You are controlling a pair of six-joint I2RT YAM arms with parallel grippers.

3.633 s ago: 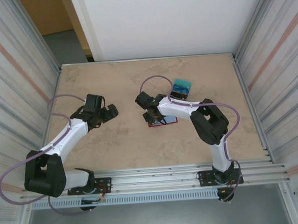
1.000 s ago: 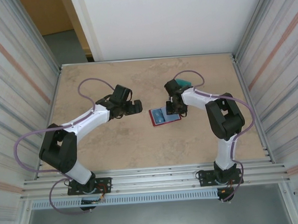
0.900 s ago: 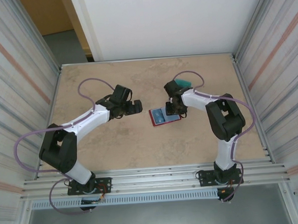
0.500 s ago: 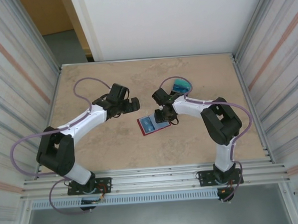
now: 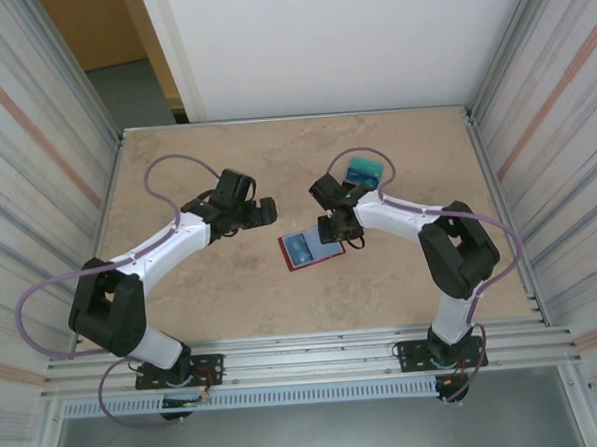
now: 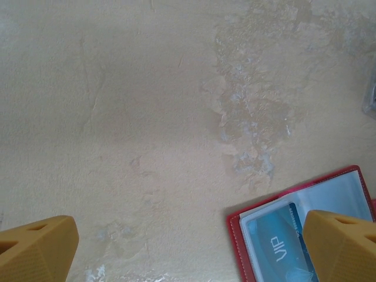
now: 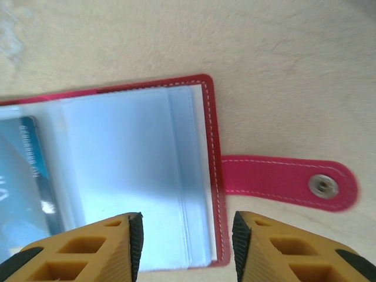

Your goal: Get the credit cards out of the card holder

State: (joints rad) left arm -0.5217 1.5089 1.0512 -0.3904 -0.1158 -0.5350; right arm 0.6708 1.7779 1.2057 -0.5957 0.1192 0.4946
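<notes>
Top camera looks down from behind; both wrist cameras face downward close-up, sharing the card holder (image 5: 310, 249) (image 6: 329, 197) (image 7: 135, 158).

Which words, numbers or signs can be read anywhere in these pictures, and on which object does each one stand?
"VIP": large pale letters on the teal card that sits in a clear pocket of the open red card holder.
Small print along that card's edge, in the right wrist view: too blurred to read.
Card pile at the far side of the table: any print is too small to read.
Strap of the card holder: a plain metal snap, no text.
</notes>
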